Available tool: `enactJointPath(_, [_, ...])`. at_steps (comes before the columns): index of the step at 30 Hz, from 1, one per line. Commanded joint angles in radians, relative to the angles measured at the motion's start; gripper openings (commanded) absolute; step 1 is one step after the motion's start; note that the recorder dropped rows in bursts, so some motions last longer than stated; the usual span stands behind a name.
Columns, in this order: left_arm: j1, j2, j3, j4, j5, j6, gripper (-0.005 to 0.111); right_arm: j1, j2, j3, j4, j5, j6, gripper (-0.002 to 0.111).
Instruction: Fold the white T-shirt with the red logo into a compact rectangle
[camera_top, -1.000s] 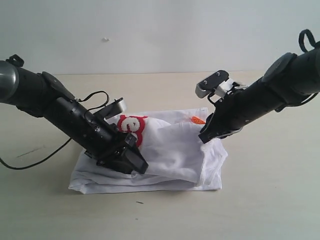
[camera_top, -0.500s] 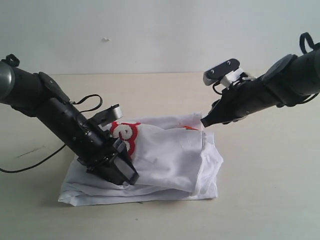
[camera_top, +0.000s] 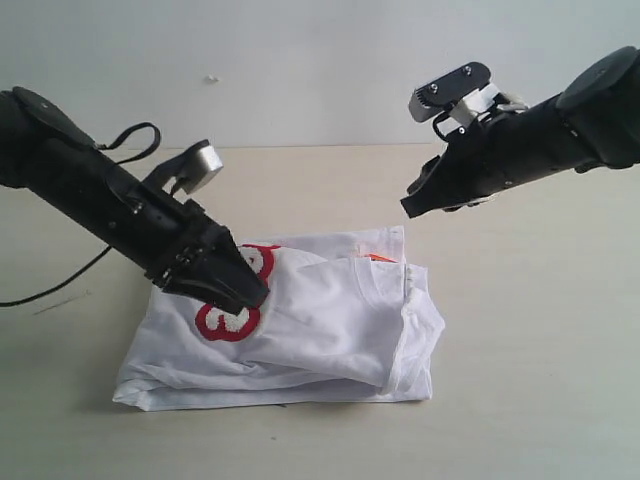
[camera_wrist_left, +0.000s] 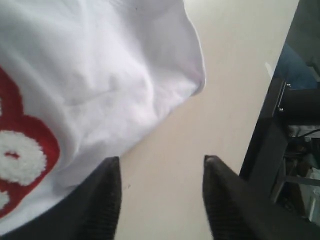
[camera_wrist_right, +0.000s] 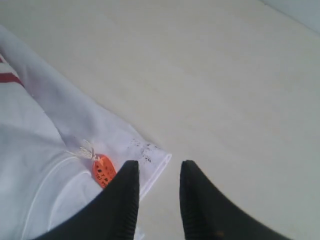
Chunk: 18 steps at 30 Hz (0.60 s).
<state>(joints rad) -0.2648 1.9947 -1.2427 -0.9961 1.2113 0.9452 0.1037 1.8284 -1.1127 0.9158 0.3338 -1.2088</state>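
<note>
The white T-shirt (camera_top: 330, 320) lies folded in a rough rectangle on the table, with the red logo (camera_top: 228, 312) showing on its left part. My left gripper (camera_top: 252, 291) hovers low over the logo end, open, with nothing between its fingers. In the left wrist view the left gripper (camera_wrist_left: 161, 161) stands over bare table beside the white T-shirt (camera_wrist_left: 100, 75) and the red logo (camera_wrist_left: 20, 150). My right gripper (camera_top: 412, 206) hangs open above the far right corner. In the right wrist view the right gripper (camera_wrist_right: 159, 165) is over the shirt's corner (camera_wrist_right: 150, 160), next to the orange tag (camera_wrist_right: 103, 170).
A black cable (camera_top: 60, 290) trails from the left arm across the table's left side. The beige tabletop (camera_top: 520, 380) runs on around the shirt, with a white wall behind. Dark equipment (camera_wrist_left: 295, 125) shows beyond the table edge in the left wrist view.
The left gripper has let go of the fold and drawn up and back to the left, uncovering more of the logo. The right gripper has lifted off the shirt's far corner.
</note>
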Motion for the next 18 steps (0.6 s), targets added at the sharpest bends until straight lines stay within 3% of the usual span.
enactJointPath(1, [0.056, -0.092, -0.005, -0.01, -0.055, 0.024, 0.022, 0.002, -0.098, -0.002, -0.066, 0.012, -0.001, 0.03])
enactJointPath(3, [0.089, -0.145, -0.005, -0.01, -0.089, 0.024, 0.001, 0.002, -0.15, 0.0, -0.085, 0.01, -0.001, 0.03])
enactJointPath(11, [0.242, -0.361, -0.003, 0.001, -0.2, -0.023, 0.0, 0.002, -0.309, 0.0, -0.087, 0.04, 0.032, 0.03])
enactJointPath(15, [0.268, -0.432, 0.044, 0.026, -0.238, -0.025, 0.0, 0.002, -0.352, 0.006, -0.087, 0.095, 0.051, 0.03])
enactJointPath(18, [0.269, -0.527, 0.153, 0.05, -0.349, -0.025, 0.0, 0.002, -0.426, 0.07, -0.087, 0.052, 0.051, 0.03])
